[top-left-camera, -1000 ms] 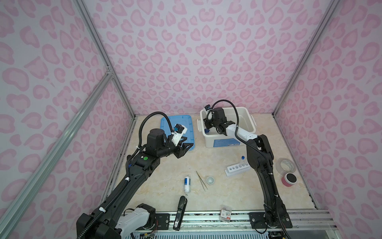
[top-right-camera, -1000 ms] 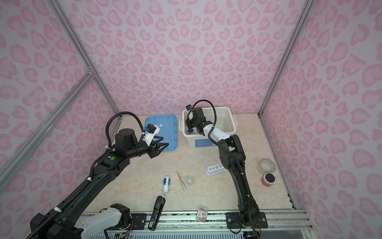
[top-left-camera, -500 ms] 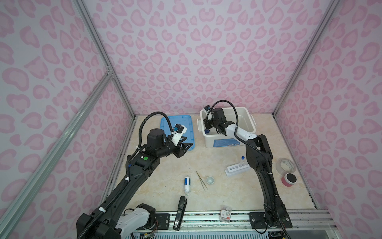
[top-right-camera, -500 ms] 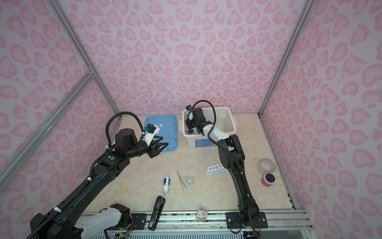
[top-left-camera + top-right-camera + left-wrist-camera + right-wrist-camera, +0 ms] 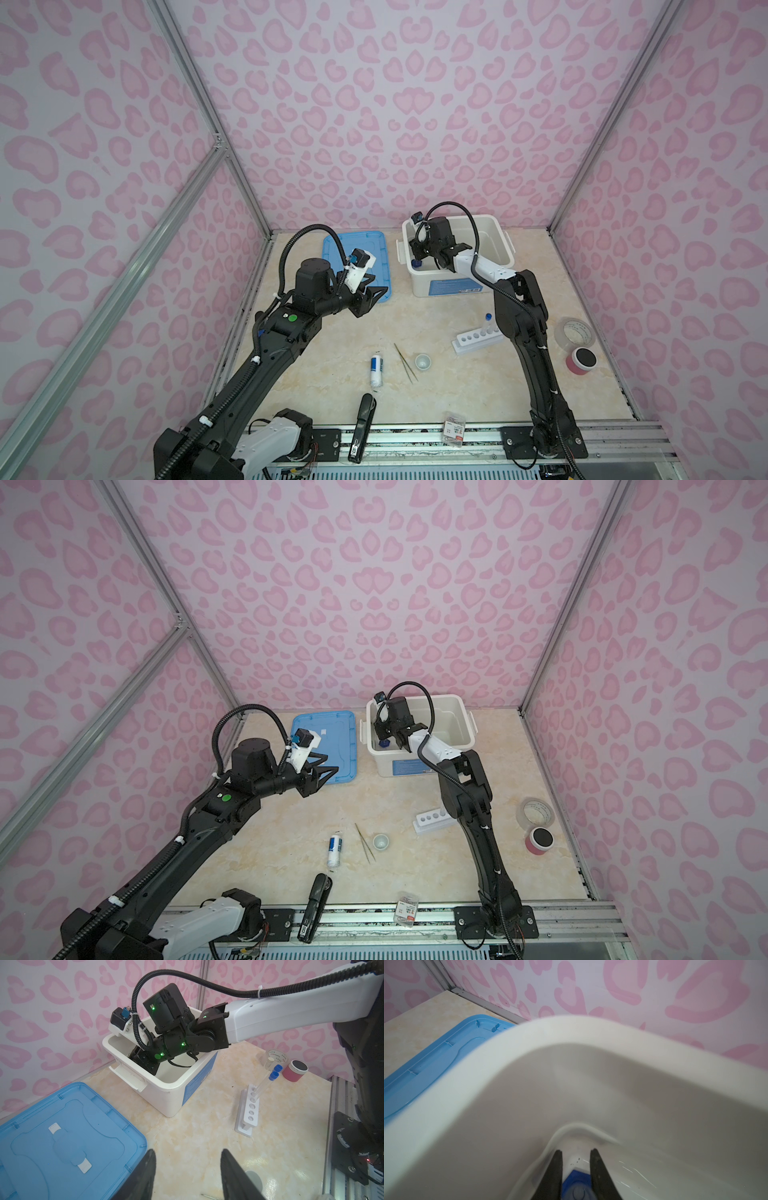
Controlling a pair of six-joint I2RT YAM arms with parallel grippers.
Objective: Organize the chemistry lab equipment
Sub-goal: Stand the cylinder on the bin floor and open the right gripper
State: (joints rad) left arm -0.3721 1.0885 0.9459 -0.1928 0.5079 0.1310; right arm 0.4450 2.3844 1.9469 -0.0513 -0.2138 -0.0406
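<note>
Step in hand, by the look of it: setting the blue-based cylinder (image 5: 417,262) into the white bin (image 5: 500,239), right of centre in a top view. The right gripper (image 5: 576,1151) straddles its base — whether pinching or just clear, I cannot tell. The left gripper (image 5: 188,1151) hangs spread and empty. Next — lift straight out without tipping it

Tight shot from the right wrist: the blue-based small cylinder (image 5: 576,1186) is chopped off by the frame edge. Are the fingers of the right gripper (image 5: 576,1150) pressing on it? Can't tell. The white bin (image 5: 529,1036) rim up close is all blur. In both top views that gripper's tips vanish inside the bin, and the right arm (image 5: 517,320) covers the far end of the six-hole white rack (image 5: 473,338). In the left wrist view, the metal tweezers (image 5: 207,1195) are just a sliver at the edge.
</note>
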